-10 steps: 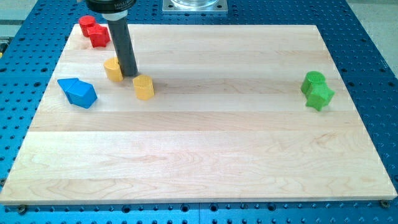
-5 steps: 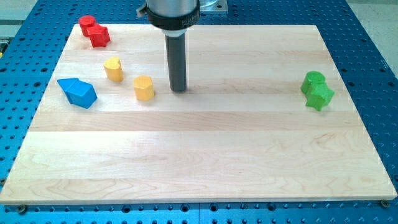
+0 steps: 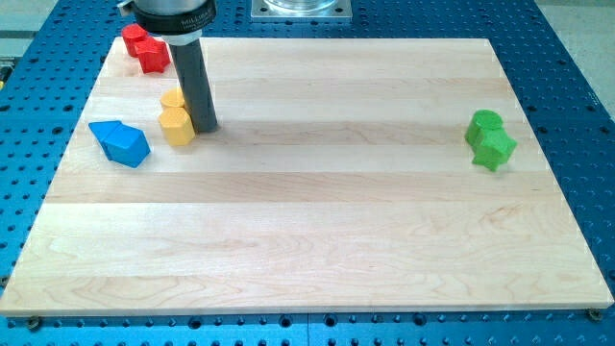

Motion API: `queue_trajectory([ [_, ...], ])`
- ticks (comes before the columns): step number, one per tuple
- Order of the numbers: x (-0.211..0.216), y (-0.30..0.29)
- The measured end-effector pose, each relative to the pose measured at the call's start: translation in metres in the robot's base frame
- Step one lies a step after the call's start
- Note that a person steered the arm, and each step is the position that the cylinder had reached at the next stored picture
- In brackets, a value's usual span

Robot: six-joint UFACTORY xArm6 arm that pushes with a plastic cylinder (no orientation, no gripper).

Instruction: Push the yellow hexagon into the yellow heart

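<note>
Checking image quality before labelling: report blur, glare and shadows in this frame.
Camera view: sharp throughout, even light, no glare on the wooden board; my tip, beside the yellow hexagon and yellow heart, casts a faint shadow toward the view's right.

Single camera, no second view, so no overlap. It sits high off the near edge of the table (image 3: 317, 269), pitched down and facing the far edge, roughly centred left-right. Framing is mid-range: the whole wooden top fits, with the blue perforated base (image 3: 577, 58) showing on all four sides. Far edge looks narrower than near edge. A metal mount plate (image 3: 301, 9) is cut off at far centre, and the arm's upper part leaves frame at far left.
</note>
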State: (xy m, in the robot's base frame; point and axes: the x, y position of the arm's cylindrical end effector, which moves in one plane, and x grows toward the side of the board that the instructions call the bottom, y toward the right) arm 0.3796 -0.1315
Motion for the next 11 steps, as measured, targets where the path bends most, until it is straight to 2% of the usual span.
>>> queue_trajectory([
  [2, 0.053, 0.028],
  [4, 0.063, -0.029],
  [5, 0.054, -0.031],
  [6, 0.018, -0.031],
  [7, 0.001, -0.031],
  [8, 0.001, -0.031],
  [9, 0.001, -0.069],
  [10, -0.019, -0.110],
  [11, -0.057, -0.138],
])
